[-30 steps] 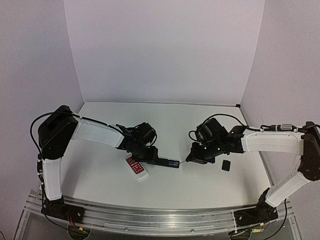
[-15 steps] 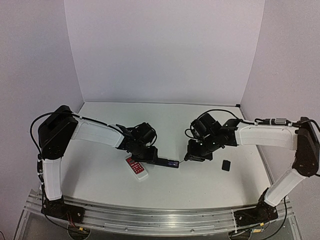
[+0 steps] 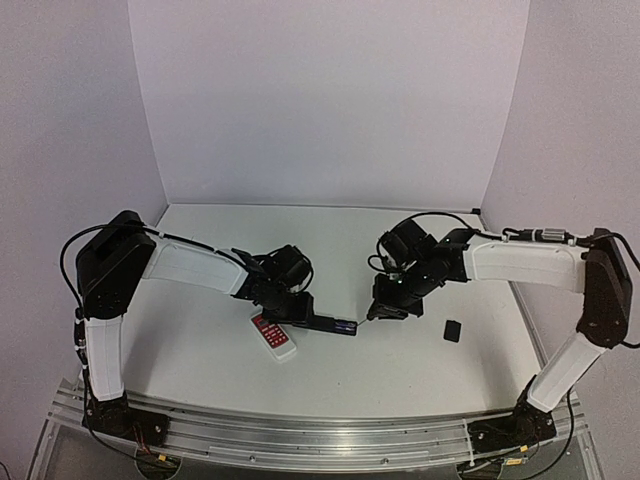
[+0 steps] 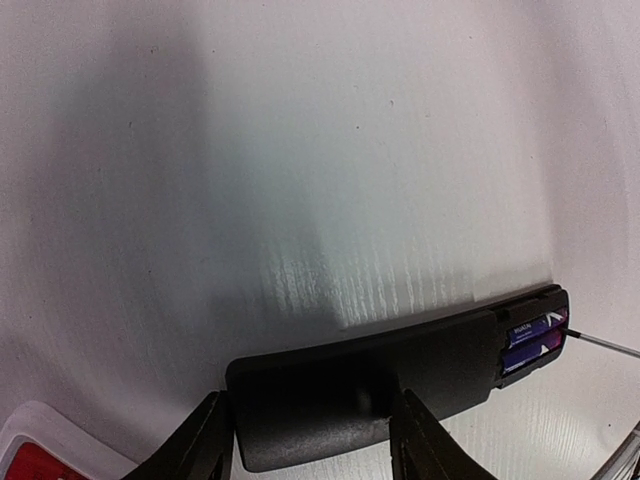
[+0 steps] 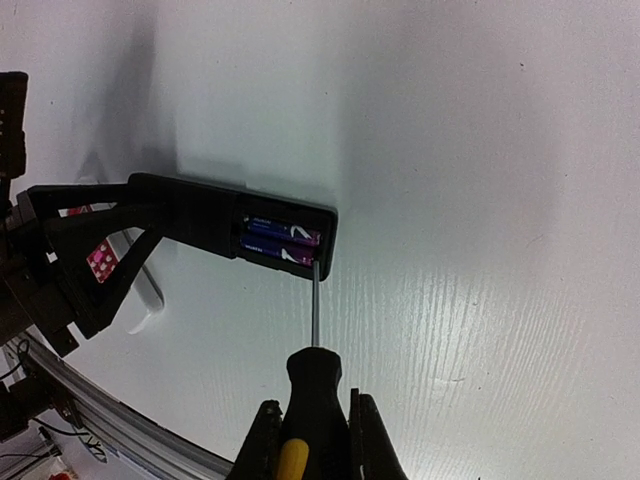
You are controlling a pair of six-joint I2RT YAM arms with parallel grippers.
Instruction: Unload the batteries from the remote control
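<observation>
Jaws of the left gripper (image 3: 300,317) clamp the black remote control (image 3: 336,326) overhead. From the left wrist, batteries (image 4: 528,343) lie in its open compartment, ahead and rightward. From the right wrist, the right gripper (image 5: 315,442) pinches a screwdriver (image 5: 314,385), its tip at the compartment's edge.

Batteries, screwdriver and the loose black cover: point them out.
batteries (image 5: 283,241), right wrist view, on the purple cell casing.
screwdriver (image 5: 316,385), right wrist view, on the black handle collar.
black cover (image 3: 453,331), top external view, on its flat top.
</observation>
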